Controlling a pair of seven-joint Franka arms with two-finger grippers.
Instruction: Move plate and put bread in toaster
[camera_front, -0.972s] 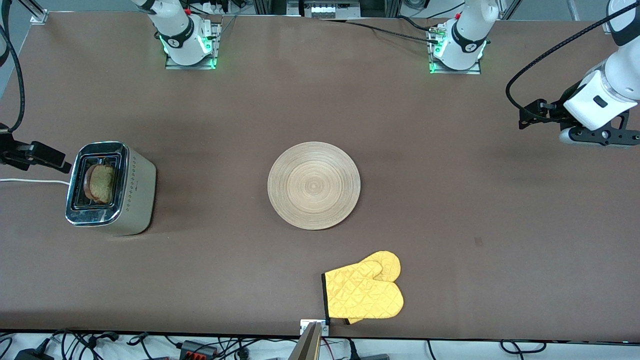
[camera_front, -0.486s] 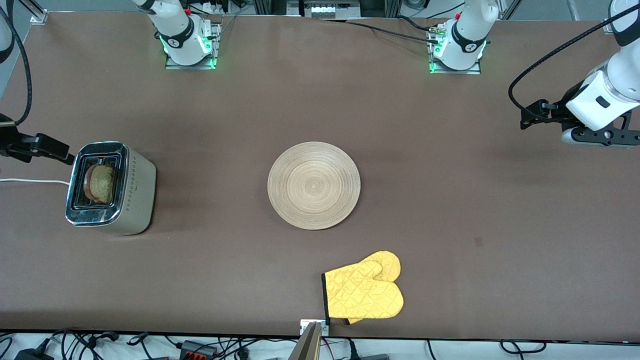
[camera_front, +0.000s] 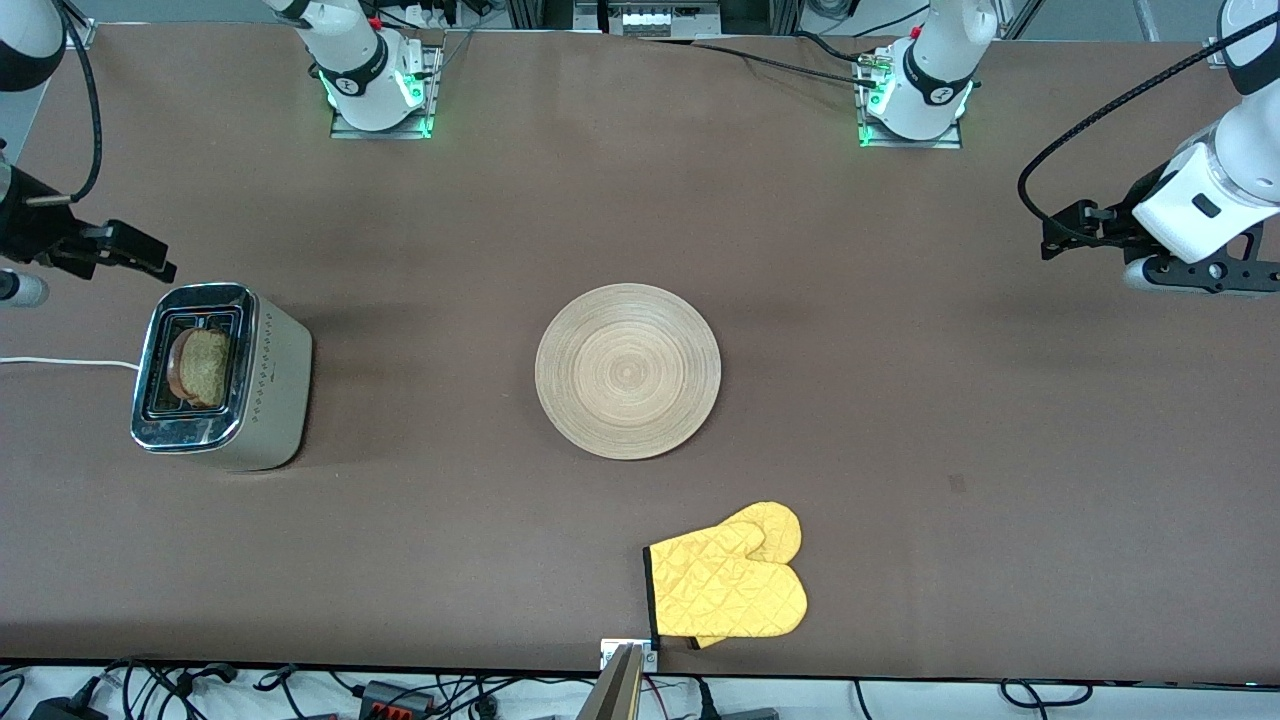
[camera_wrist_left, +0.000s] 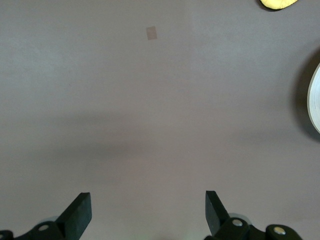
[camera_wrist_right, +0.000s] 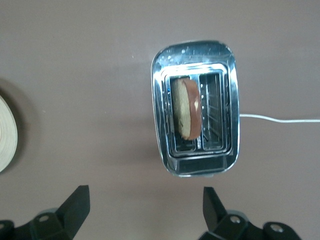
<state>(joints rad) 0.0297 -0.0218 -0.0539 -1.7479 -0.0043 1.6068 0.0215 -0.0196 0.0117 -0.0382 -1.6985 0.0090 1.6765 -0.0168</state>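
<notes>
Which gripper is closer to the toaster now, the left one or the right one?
Right. The right gripper hangs open beside the toaster; the left gripper waits open at the left arm's end of the table.

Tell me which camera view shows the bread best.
The right wrist view: it looks straight down on the bread, standing in one slot of the toaster. The front view shows the slice smaller and at an angle. The left wrist view shows none of it.

A robotics lab: arm bases (camera_front: 378, 85) bolted to a brown-covered table (camera_front: 900, 400), cables (camera_front: 400, 692) along its edge.
</notes>
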